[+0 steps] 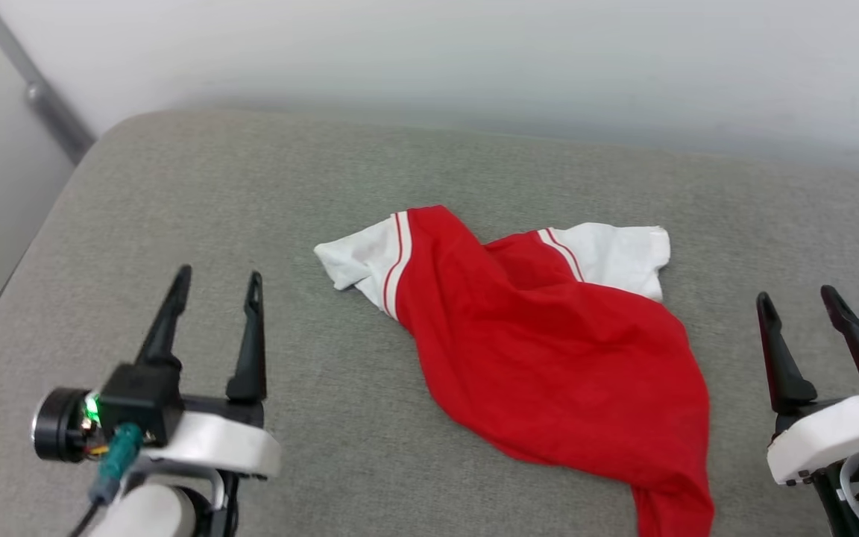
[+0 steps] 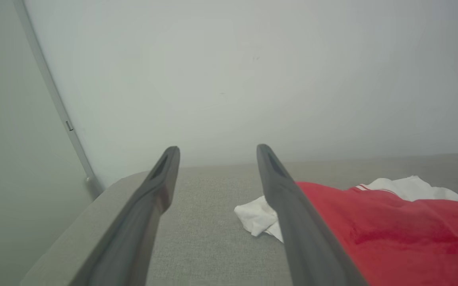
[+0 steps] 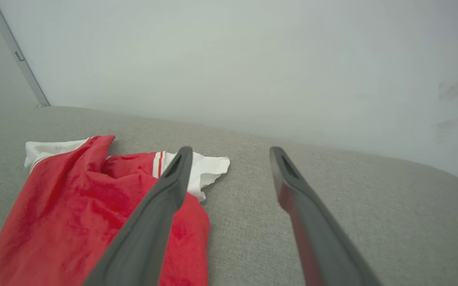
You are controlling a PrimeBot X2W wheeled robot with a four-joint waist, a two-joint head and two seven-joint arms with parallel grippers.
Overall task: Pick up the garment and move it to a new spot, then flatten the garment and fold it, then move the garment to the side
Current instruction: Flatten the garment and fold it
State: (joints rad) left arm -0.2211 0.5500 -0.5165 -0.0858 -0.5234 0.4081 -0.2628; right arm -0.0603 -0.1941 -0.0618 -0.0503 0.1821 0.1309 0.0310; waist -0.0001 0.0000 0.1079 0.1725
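The garment (image 1: 549, 350) lies crumpled in the middle of the grey cushioned surface (image 1: 250, 194), red body with two white sleeves trimmed in red and white stripes; its print is hidden. My left gripper (image 1: 217, 281) hovers open to the garment's left, nothing between its fingers. My right gripper (image 1: 800, 300) is open at the garment's right, also apart from the cloth. In the left wrist view the garment (image 2: 392, 222) sits right of my left gripper (image 2: 217, 149). In the right wrist view the garment (image 3: 74, 206) lies left of my right gripper (image 3: 231, 150).
A pale wall (image 1: 474, 60) rises behind the cushion's far edge. A grey metal bar (image 1: 34, 89) runs down the wall at the far left corner. The cushion's left edge (image 1: 19, 268) drops off beside my left arm.
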